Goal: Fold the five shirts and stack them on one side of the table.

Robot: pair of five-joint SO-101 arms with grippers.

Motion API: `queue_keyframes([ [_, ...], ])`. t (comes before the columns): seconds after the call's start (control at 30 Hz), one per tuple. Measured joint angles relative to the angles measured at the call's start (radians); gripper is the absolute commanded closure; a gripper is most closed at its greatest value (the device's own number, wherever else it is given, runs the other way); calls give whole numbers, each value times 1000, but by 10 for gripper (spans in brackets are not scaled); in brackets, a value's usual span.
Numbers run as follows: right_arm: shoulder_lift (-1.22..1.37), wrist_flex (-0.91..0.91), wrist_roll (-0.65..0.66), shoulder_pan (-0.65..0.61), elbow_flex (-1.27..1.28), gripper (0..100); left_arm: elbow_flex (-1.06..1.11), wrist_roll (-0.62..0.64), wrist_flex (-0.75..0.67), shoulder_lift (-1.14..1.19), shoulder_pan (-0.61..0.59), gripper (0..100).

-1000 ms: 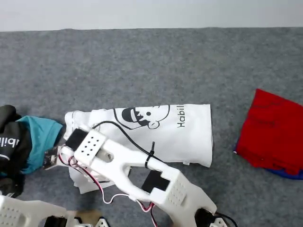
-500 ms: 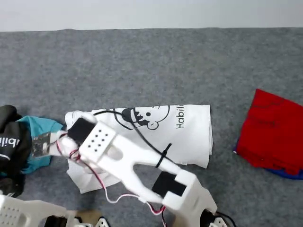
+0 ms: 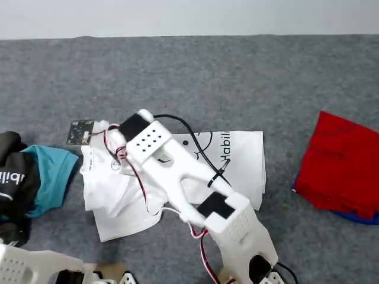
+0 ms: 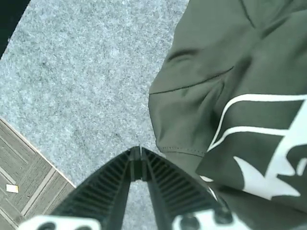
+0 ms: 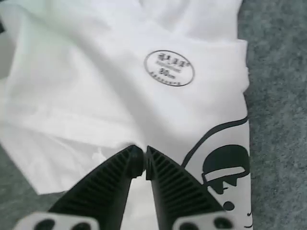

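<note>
Right jaws pinch a fold at the left end of the white shirt, which lies mid-desk, long axis left to right; the fold likely goes toward the far edge. Left jaws, pressed together and empty, sit beside the dark shirt. The white shirt carries a cartoon figure, lettering and a round stamp

A robotics lab bench: grey felt-covered table, white plastic robot arm, plain wall.
</note>
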Motion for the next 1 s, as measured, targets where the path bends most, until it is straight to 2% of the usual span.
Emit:
queue_keyframes([
  [0.13, 54, -48, 0, 40, 0, 867, 0, -2, -2, 0, 0, 992],
  [0.23, 84, -77, 0, 68, 0, 828, 2, -2, -6, 0, 0, 992],
  [0.67, 114, -124, 0, 178, 0, 815, 46, -5, -6, 5, 0, 992],
  [0.77, 109, -58, 0, 172, -26, 831, 58, -5, -6, 5, 0, 992],
  [0.93, 69, 89, 0, 95, -83, 977, 61, -5, -20, 5, 0, 992],
  [1.0, 58, 153, 0, 48, -100, 989, 61, -5, -28, 5, 0, 992],
])
